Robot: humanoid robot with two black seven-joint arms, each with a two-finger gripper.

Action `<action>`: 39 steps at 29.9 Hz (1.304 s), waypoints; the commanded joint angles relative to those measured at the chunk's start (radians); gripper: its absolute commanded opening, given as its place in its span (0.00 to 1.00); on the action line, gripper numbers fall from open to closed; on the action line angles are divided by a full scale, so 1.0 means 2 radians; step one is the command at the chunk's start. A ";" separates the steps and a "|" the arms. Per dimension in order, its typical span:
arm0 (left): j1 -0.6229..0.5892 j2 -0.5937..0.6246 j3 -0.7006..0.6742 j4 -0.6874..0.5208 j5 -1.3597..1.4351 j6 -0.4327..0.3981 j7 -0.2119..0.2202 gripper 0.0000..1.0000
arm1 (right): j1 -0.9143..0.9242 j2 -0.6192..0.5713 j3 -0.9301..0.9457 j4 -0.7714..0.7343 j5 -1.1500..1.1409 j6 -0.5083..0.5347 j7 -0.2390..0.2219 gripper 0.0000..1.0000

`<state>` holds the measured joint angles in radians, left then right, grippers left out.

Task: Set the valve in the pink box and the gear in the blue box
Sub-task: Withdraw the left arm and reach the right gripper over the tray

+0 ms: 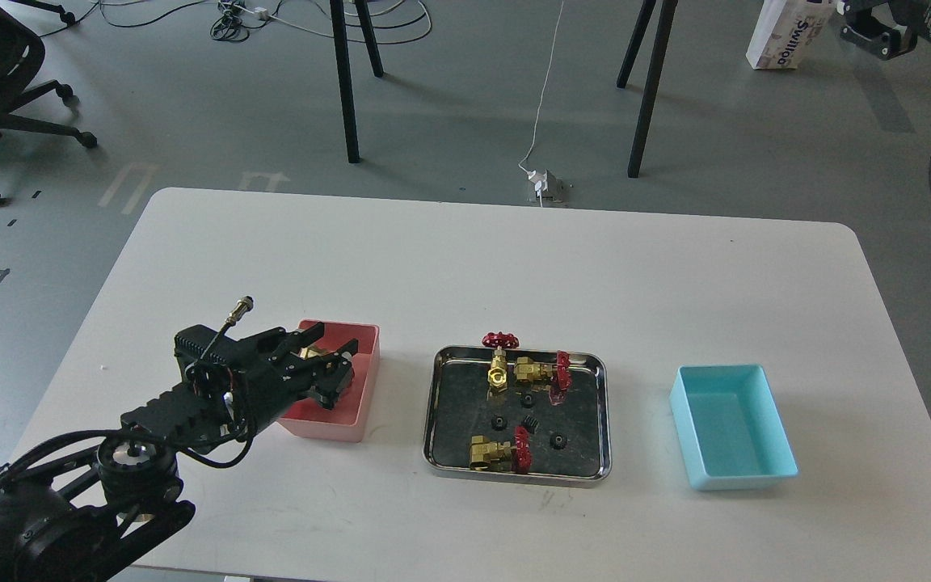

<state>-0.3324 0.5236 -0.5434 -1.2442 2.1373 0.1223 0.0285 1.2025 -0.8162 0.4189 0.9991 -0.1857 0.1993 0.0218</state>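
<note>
Our left end effector [328, 356] hangs over the pink box [364, 380], fingers spread widely around a brass valve [316, 354]; we cannot tell whether it is gripped or released. Three valves and four gears remain in the steel tray [441, 404]. Our judgement: release low, inside the walls, then lift straight up

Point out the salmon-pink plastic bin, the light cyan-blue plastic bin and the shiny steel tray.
Salmon-pink plastic bin [365, 380]: head view, on its right outer wall.
Light cyan-blue plastic bin [728, 428]: head view, on its bare inner floor.
Shiny steel tray [514, 474]: head view, on its near rim.
</note>
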 commanded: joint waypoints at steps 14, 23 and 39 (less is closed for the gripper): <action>-0.336 0.018 -0.076 0.108 -0.591 -0.073 0.002 0.99 | 0.025 -0.004 -0.161 0.184 -0.305 0.065 0.002 0.99; -0.522 -0.027 -0.075 0.298 -0.628 -0.152 -0.002 0.99 | 0.077 0.025 -0.365 0.277 -0.464 0.105 0.014 0.99; -0.565 -0.039 -0.074 0.310 -0.626 -0.148 0.000 0.99 | 0.114 0.321 -0.531 0.099 -0.477 0.106 0.050 0.95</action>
<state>-1.4557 0.4412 -0.6918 -0.6259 0.8850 -0.1749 0.0290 1.4530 -0.2572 -0.6087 1.2739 -1.1377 0.4112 0.1046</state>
